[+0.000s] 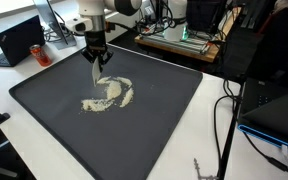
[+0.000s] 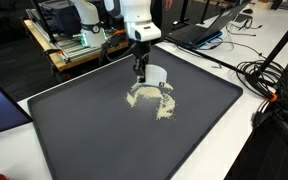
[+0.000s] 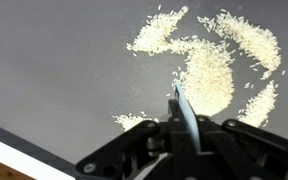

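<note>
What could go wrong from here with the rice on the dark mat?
1. The gripper is shut on a thin flat tool, edge-on beside the rice; a sweep might scatter grains wider.
2. The rice lies in separate patches, so stray grains may be left behind.
3. Pressed down, the tool might twist in the jaws or snag the dark mat.

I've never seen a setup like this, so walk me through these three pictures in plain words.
This is a robot arm with a two-fingered gripper. Two pictures come from cameras standing outside it; the third from a camera on its wrist. On the table lies a dark mat with white rice-like grains scattered in curved patches. The gripper is shut on a thin flat tool, edge-on in the wrist view, its tip near the grains.
</note>
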Tool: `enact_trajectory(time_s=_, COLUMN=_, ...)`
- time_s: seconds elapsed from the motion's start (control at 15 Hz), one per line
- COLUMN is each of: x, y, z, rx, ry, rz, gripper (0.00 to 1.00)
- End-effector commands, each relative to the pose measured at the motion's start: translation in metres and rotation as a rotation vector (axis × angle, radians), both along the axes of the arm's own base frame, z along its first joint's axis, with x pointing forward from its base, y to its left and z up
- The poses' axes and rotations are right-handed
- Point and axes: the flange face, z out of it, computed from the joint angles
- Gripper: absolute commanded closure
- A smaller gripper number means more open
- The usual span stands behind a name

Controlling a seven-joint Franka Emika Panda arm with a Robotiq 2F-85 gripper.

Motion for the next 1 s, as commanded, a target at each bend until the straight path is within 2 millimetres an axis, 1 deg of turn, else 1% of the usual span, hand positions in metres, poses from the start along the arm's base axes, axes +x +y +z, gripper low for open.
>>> enact_trajectory(time_s=0.0, x=-0.019, y=0.033, z=0.037, rx=-0.016, ry=-0.006, rz=0.02, gripper=0.99)
enact_trajectory(time_s=0.27, x=-0.019, y=0.08, z=0.06, rx=-0.03, ry=-0.012, rz=0.07, gripper=0.99)
enact_trajectory(time_s=0.6, x=-0.013, y=0.136, z=0.071, rx=-0.135, ry=-0.009, rz=0.097, gripper=0.99)
enact_trajectory(time_s=0.73, x=-0.008, y=0.156, z=0.076, rx=-0.183, ry=-0.036, rz=0.099, gripper=0.99)
enact_trajectory(time_s=0.8, x=-0.013, y=0.146, z=0.067, rx=-0.132, ry=-0.019, rz=0.11, gripper=0.96)
enact_trajectory(time_s=0.93, x=-0.011, y=0.159, z=0.072, rx=-0.151, ry=-0.033, rz=0.108, gripper=0.96)
